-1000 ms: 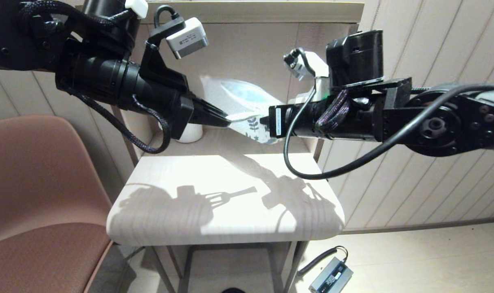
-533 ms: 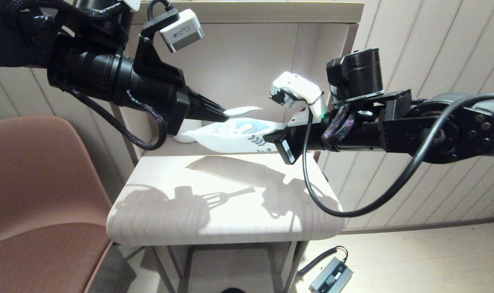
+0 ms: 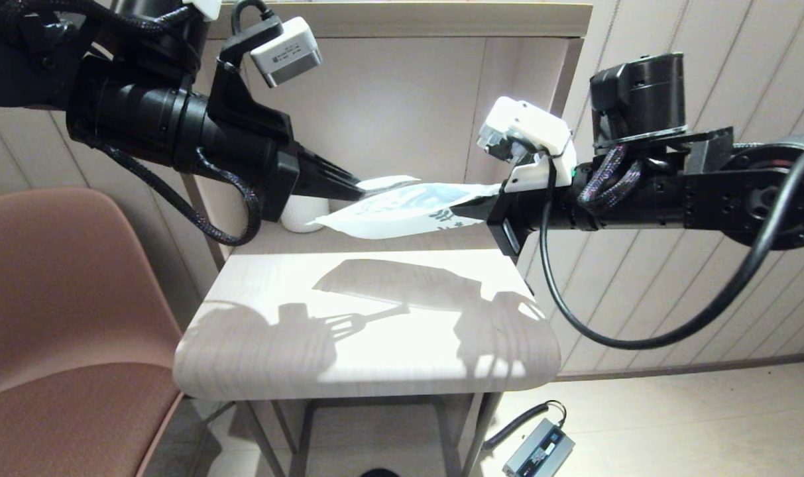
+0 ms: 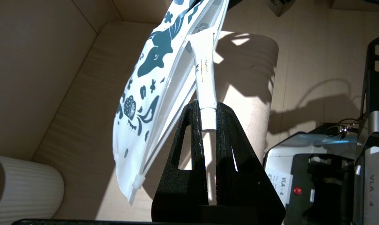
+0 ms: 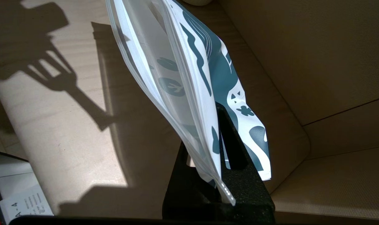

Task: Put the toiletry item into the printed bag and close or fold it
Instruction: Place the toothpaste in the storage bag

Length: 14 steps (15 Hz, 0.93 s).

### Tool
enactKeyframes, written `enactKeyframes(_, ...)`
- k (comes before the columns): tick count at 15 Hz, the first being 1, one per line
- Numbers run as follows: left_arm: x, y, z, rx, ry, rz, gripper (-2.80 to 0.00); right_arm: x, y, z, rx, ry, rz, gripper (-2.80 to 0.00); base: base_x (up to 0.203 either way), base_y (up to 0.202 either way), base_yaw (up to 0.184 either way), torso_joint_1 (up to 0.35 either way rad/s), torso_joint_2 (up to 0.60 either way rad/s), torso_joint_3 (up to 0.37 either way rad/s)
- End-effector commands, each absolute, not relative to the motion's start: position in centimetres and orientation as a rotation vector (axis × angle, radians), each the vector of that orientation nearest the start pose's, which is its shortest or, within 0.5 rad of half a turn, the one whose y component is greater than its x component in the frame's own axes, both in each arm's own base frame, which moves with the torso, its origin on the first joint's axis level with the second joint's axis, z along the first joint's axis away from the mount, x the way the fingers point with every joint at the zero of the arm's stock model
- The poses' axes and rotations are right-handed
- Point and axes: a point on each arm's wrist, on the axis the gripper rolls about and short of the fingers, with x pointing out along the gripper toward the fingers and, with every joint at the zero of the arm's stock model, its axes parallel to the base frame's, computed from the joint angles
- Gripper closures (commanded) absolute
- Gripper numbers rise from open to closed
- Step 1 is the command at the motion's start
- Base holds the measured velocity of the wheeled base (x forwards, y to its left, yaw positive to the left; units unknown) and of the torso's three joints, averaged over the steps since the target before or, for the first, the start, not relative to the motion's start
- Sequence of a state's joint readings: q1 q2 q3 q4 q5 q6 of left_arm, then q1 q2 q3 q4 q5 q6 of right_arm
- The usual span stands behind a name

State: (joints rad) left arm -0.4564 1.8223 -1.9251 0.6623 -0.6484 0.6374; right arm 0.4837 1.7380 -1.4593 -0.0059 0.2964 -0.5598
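Below my arms stands a small pale wooden table (image 3: 368, 358) with rounded front corners, set against a matching back panel (image 3: 388, 99) with a ledge across its top. A white ribbed mug (image 3: 302, 213) sits on it at the back, toward my left, close to the panel. Sunlight covers the front part of the top, and shadows fall across it
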Motion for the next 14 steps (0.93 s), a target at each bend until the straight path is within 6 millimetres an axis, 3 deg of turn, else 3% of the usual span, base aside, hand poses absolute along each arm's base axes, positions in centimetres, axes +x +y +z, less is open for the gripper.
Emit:
enactKeyframes(1, 29.0, -15.7, 32.6, 0.513, 0.243, -1.207, 0.00, 28.4, 16.1, 29.6, -0.558, 0.043, 0.846, 0.00, 0.000, 0.000, 0.000, 0.000, 0.00, 0.000)
enactKeyframes(11, 28.2, -15.3, 32.2, 0.679, 0.346, -1.051, 0.00, 27.7, 17.0, 28.6, -0.563, 0.028, 0.868, 0.00, 0.000, 0.000, 0.000, 0.000, 0.00, 0.000)
enactKeyframes(14, 27.5, -15.0, 33.1, 0.682, 0.311, -1.037, 0.00, 27.6, 17.7, 28.1, -0.568, 0.026, 0.870, 0.00, 0.000, 0.000, 0.000, 0.000, 0.00, 0.000)
